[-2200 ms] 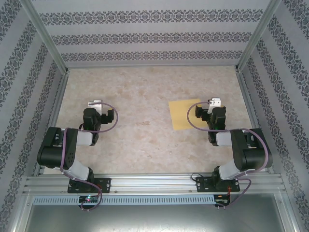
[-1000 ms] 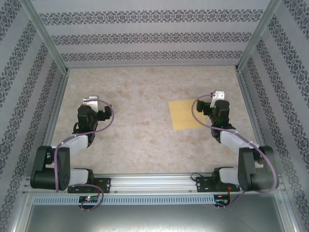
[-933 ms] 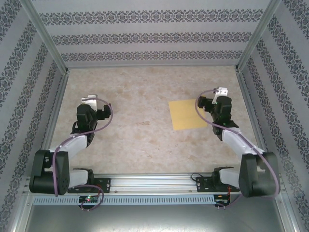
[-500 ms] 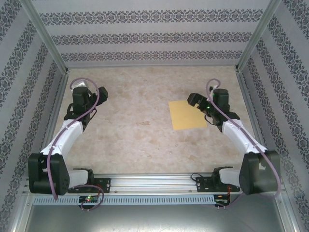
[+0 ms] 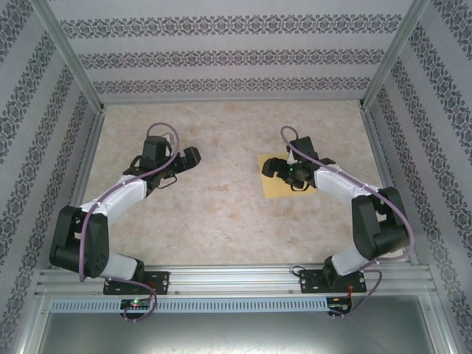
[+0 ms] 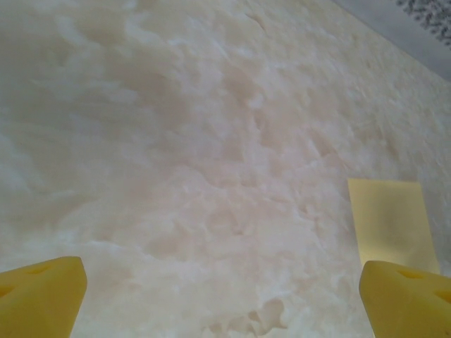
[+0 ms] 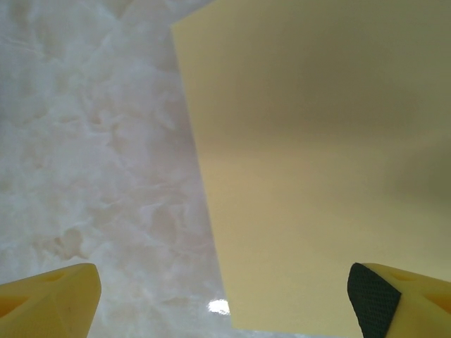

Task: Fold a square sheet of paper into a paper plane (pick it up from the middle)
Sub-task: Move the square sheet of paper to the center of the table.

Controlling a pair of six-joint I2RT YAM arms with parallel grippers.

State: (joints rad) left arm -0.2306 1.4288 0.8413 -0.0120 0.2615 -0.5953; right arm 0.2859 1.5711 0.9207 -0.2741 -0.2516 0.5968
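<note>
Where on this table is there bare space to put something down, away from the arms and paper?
Free: the far strip of table along the back wall, the middle patch between the left gripper and the sheet of paper, and the near strip ahead of the arm bases. Crowded: right of centre, where the right gripper hangs over the sheet.

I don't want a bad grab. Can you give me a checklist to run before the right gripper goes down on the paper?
1. The square sheet of paper flat and unfolded on the table: ok.
2. The right gripper open: ok.
3. It is centred over the sheet: not ok, it straddles one edge.
4. The left gripper open, clear of the sheet: ok.
5. Height above the paper: cannot tell.
</note>
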